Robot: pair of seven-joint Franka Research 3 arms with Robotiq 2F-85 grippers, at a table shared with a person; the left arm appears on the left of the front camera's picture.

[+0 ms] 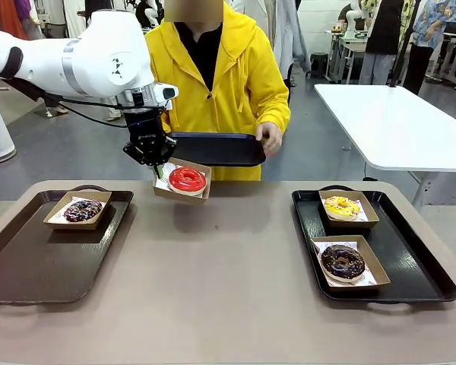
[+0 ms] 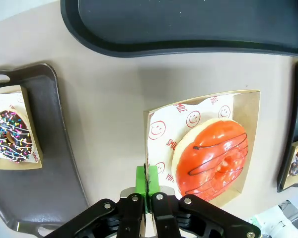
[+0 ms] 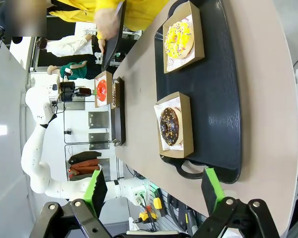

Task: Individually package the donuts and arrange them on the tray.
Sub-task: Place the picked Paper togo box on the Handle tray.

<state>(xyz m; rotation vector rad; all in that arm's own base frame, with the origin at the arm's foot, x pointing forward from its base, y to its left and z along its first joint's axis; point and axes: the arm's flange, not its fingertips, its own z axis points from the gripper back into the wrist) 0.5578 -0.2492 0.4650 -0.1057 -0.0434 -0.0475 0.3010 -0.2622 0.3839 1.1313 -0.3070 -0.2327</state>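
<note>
My left gripper [image 1: 156, 173] is shut on the wall of a brown cardboard box [image 2: 248, 106], holding it just above the table's far side. In the box lies the glossy red donut [image 1: 187, 179] [image 2: 216, 158] on printed paper. A dark sprinkled donut [image 1: 83, 210] [image 2: 11, 136] sits boxed on the brown tray [image 1: 38, 266] at the left. The yellow donut [image 1: 341, 206] [image 3: 179, 38] and the dark chocolate donut [image 1: 343, 261] [image 3: 170, 125] sit boxed on the black tray [image 1: 410, 258] at the right. My right gripper [image 3: 154, 191] is open beyond that tray's near end.
Across the table a person in a yellow hoodie holds another black tray [image 1: 216, 148] [image 2: 188, 25] with both hands [image 1: 271, 139], just behind the lifted box. Bare tabletop [image 1: 228, 266] lies between the two side trays. A white table [image 1: 395, 122] stands at the back right.
</note>
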